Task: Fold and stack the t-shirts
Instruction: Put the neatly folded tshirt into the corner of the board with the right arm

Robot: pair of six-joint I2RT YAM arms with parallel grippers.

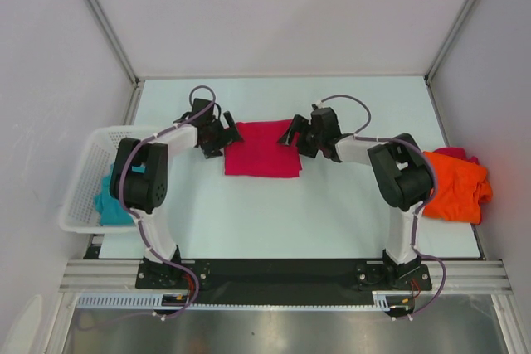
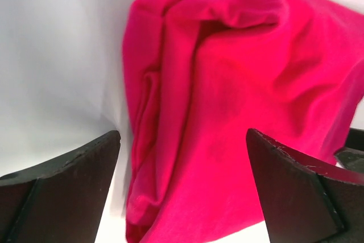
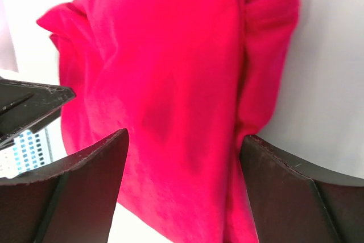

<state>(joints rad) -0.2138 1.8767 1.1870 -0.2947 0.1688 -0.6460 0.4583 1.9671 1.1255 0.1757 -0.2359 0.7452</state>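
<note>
A crimson-pink t-shirt (image 1: 262, 150) lies folded into a rough square at the middle of the table. My left gripper (image 1: 224, 134) is at its left edge, open, with the cloth (image 2: 227, 101) between and beyond its fingers (image 2: 68, 186). My right gripper (image 1: 294, 134) is at its right edge, open, over the cloth (image 3: 170, 95). A bright orange t-shirt (image 1: 454, 184) lies bunched at the right table edge, with a bit of pink cloth (image 1: 455, 153) behind it. A teal t-shirt (image 1: 109, 196) lies in the white mesh basket (image 1: 83, 173) at the left.
The basket stands off the table's left edge beside the left arm. White walls close in the table on the left, far and right sides. The left gripper's fingertip (image 3: 31, 103) shows in the right wrist view.
</note>
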